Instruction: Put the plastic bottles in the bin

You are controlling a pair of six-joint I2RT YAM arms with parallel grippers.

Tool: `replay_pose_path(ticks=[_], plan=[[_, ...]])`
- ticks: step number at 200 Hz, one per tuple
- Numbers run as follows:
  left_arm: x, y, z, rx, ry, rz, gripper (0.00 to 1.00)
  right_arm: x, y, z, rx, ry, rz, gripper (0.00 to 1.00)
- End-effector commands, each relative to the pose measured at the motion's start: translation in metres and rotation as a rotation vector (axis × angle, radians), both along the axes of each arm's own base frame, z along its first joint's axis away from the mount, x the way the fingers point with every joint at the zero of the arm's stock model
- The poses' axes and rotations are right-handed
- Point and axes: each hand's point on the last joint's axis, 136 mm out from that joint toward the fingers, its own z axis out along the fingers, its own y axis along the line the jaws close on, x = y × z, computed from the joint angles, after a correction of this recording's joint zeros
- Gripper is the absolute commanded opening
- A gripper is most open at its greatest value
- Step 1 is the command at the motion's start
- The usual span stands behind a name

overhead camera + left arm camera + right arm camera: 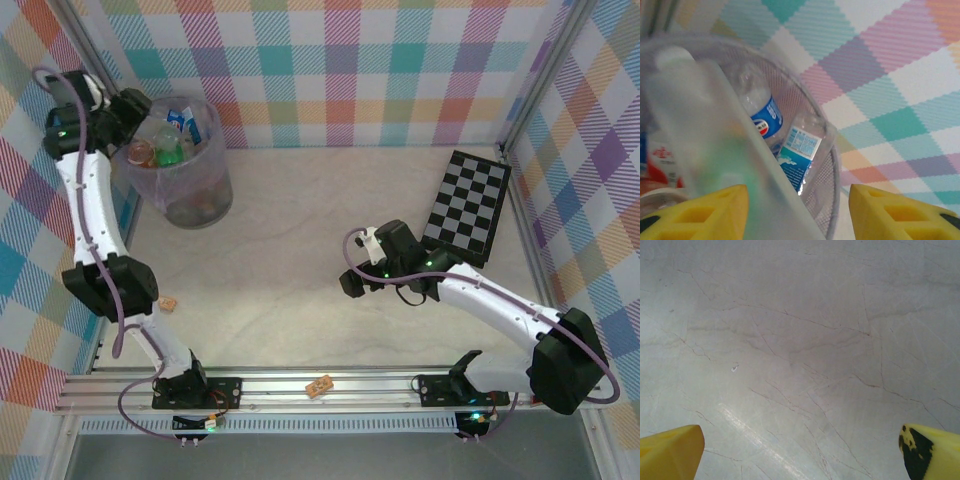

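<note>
Top view: the left gripper (128, 108) hangs at the far-left rim of the bin (212, 185), its arm stretched long. The plastic bottles (165, 145) lie heaped inside. The right gripper (352, 282) hovers low, elbow bent, well right of the bin.

Left wrist: the jaws stand partly apart, pinching a bottle. The blurred clear bottle (705, 130) slants between the fingers over the bin, above blue-labelled bottles (764, 112). These look light, slick and crushable, so a gentle mid-body grip suits them.

Right wrist: the jaws are wide and empty over the bare table (800, 340).

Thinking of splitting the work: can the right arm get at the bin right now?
Probably not: the bin sits in the far-left corner, the left gripper is over its mouth, and the right gripper is mid-table.
</note>
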Motion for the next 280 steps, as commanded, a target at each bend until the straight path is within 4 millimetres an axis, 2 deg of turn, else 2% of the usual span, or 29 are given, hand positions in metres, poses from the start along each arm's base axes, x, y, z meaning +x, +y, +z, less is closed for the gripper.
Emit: replay_pose_path(ticks=[1,32,73,107,157,182,218,260,280], plan=[[0.020,-0.028,-0.023,-0.009,0.039,-0.049,0.55,0.005,0.006,0.014,0.039,-0.020,-0.005,0.99],[0.037,-0.047,-0.042,-0.017,0.070,-0.083,0.55,0.004,0.003,0.015,0.032,-0.027,-0.007,0.99],[0.041,-0.047,-0.052,-0.020,0.092,-0.077,0.55,0.003,0.001,0.015,0.027,-0.033,-0.012,0.99],[0.035,-0.033,-0.031,-0.059,0.035,-0.047,0.56,0.003,0.002,0.015,0.030,-0.031,-0.007,0.99],[0.016,-0.037,0.017,-0.065,-0.070,-0.070,0.61,0.005,0.006,0.020,0.050,-0.043,-0.003,0.99],[0.003,-0.039,0.029,-0.034,-0.083,-0.079,0.62,0.007,0.003,0.027,0.060,-0.070,-0.015,0.99],[-0.022,-0.044,0.033,0.039,-0.070,-0.102,0.66,0.012,-0.001,0.043,0.068,-0.120,-0.043,1.00],[-0.073,-0.064,0.014,0.218,-0.045,-0.133,0.73,0.029,-0.015,0.066,0.045,-0.193,-0.107,1.00],[-0.102,-0.081,0.005,0.323,-0.074,-0.157,0.76,0.041,-0.027,0.077,0.047,-0.220,-0.164,0.99]])
